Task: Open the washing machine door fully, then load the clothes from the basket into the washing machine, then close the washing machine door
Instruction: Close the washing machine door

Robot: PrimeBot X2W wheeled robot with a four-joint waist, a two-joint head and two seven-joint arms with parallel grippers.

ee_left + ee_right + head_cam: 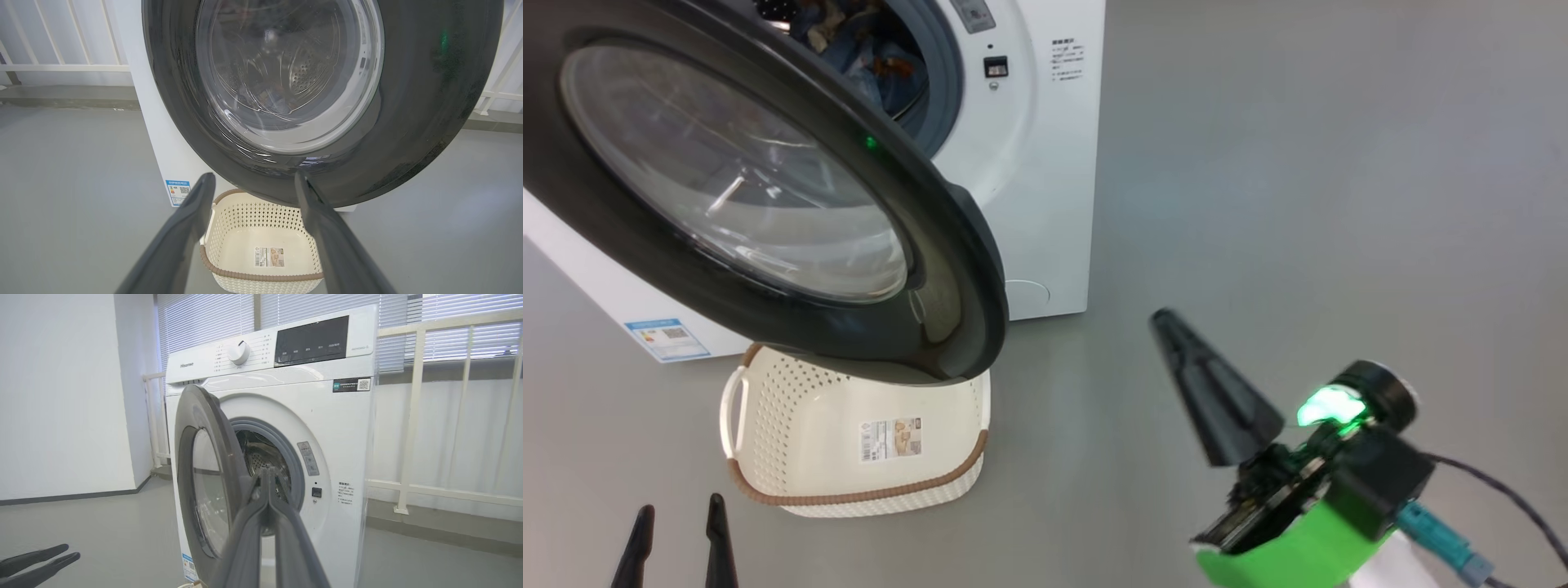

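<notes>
The washing machine (1045, 163) stands at the upper left with its door (947, 245) swung out, black rim and glass bowl facing me. Blue clothes (874, 57) with orange print lie inside the drum, behind the grey gasket. Below the door's lower edge, the cream basket (800, 408) sits upright on the floor, showing only the label on its bottom. My left gripper (680, 506) is open, low in front of the basket (253, 212) and short of the door (408, 122). My right gripper (1164, 320) is shut on nothing, pointing at the machine (347, 437) from the right, apart from the door (204, 416).
Grey floor spreads to the right of the machine. A white railing (412, 416) and window blinds run behind it, and a white wall (61, 396) stands to its left. A dark cable (1503, 490) trails from my right wrist.
</notes>
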